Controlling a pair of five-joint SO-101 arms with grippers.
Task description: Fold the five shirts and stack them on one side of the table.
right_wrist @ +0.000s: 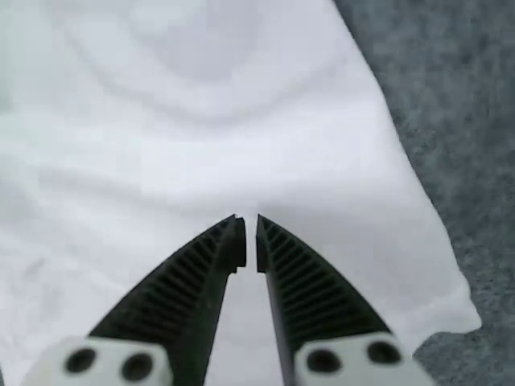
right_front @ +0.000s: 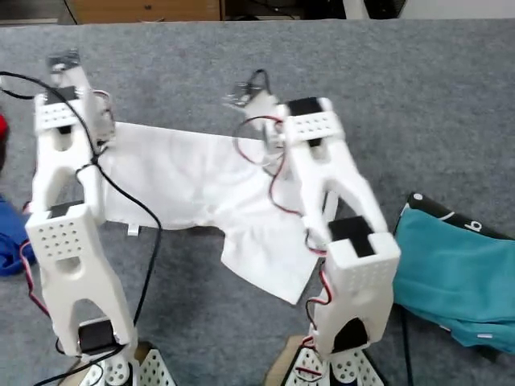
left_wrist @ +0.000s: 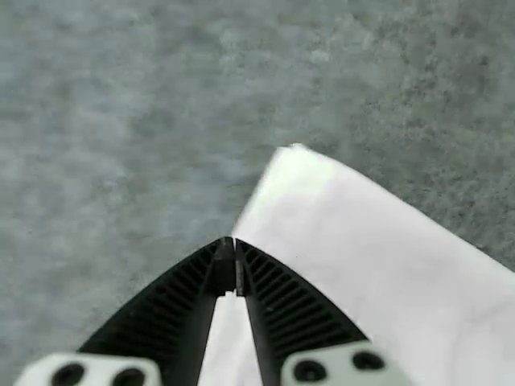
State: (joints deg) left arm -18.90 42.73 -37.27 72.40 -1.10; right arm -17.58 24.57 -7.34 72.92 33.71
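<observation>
A white shirt [right_front: 193, 181] lies spread on the grey table [right_front: 402, 96], one part hanging toward the front edge. My left gripper [right_front: 103, 129] is at the shirt's far left corner. In the left wrist view its black fingers [left_wrist: 273, 293] are shut, tips together on the edge of the white shirt [left_wrist: 370, 265]. My right gripper [right_front: 265, 138] is over the shirt's right part, in from the far edge. In the right wrist view it [right_wrist: 250, 241] is shut above the white shirt [right_wrist: 201, 137], a thin slit between the tips.
A teal shirt [right_front: 459, 273] lies bunched at the right edge over a black item [right_front: 438, 211]. A blue cloth [right_front: 10, 237] and something red [right_front: 2, 129] sit at the left edge. Bare grey table stretches across the back.
</observation>
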